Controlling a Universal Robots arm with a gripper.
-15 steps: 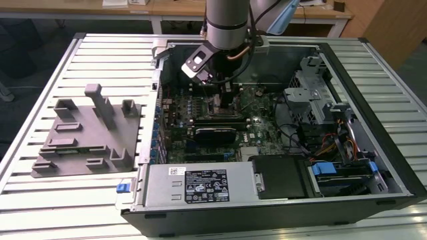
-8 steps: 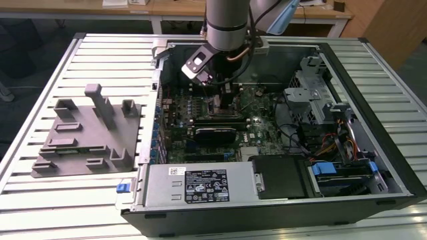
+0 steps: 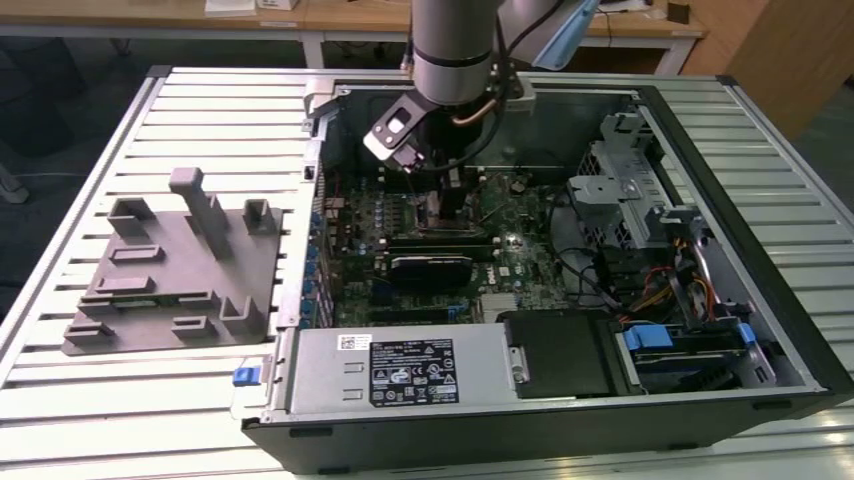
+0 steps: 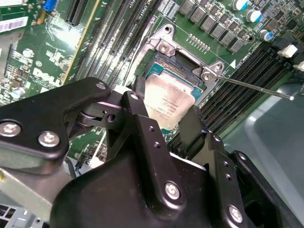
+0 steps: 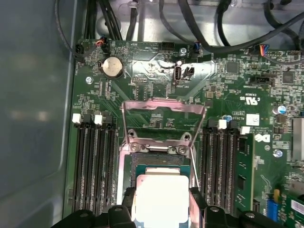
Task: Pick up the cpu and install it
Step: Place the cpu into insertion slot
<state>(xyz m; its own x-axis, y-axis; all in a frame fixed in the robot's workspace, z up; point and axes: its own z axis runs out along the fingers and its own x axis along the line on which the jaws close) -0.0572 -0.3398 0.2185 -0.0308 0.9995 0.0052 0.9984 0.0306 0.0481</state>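
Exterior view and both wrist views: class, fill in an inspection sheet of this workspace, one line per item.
Surface: slatted table, carrying an open case.
Job's things: cpu in the gripper, over the socket, whose frame is lifted open.
Clutter: grey fixture on the table beside the case.
Gripper: shut on the cpu, inside the case.
Cables: black cables inside the case.
Surroundings: wooden desks behind the table.

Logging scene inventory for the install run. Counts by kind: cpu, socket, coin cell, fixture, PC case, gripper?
cpu: 1
socket: 1
coin cell: 1
grey fixture: 1
PC case: 1
gripper: 1
Total: 6
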